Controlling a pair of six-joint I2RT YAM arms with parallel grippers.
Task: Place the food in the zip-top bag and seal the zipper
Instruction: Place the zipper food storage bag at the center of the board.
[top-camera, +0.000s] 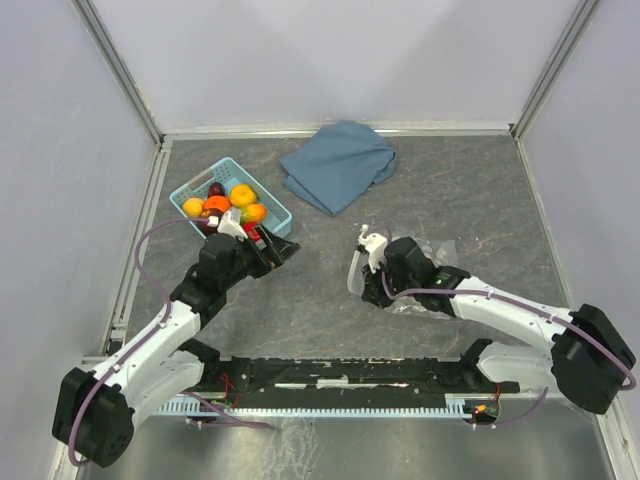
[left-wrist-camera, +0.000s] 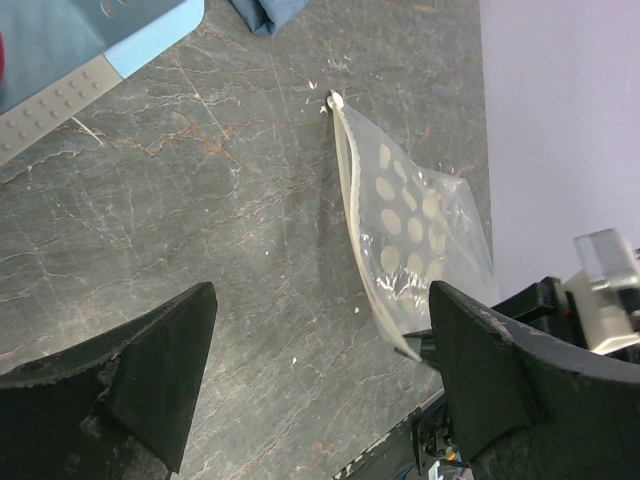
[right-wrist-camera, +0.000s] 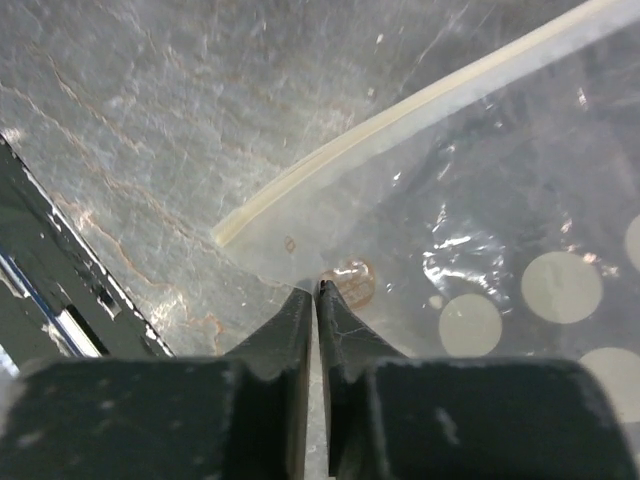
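Note:
The food (top-camera: 225, 200), small glossy red, orange, yellow and dark fruits, lies in the light-blue basket (top-camera: 262, 187). The zip-top bag (top-camera: 425, 272), clear with white dots, lies right of centre with its left edge lifted. My right gripper (top-camera: 362, 272) is shut on the bag near a corner (right-wrist-camera: 317, 288). The pale zipper (right-wrist-camera: 400, 110) runs diagonally just beyond the pinch. In the left wrist view the bag (left-wrist-camera: 405, 230) stands partly raised off the table. My left gripper (top-camera: 283, 248) is open and empty (left-wrist-camera: 320, 370), just below the basket and pointing toward the bag.
A folded blue cloth (top-camera: 338, 165) lies at the back centre and also shows in the left wrist view (left-wrist-camera: 265, 12). The basket's corner (left-wrist-camera: 60, 60) is at the top left of the left wrist view. Metal frame rails border the dark stone-patterned table.

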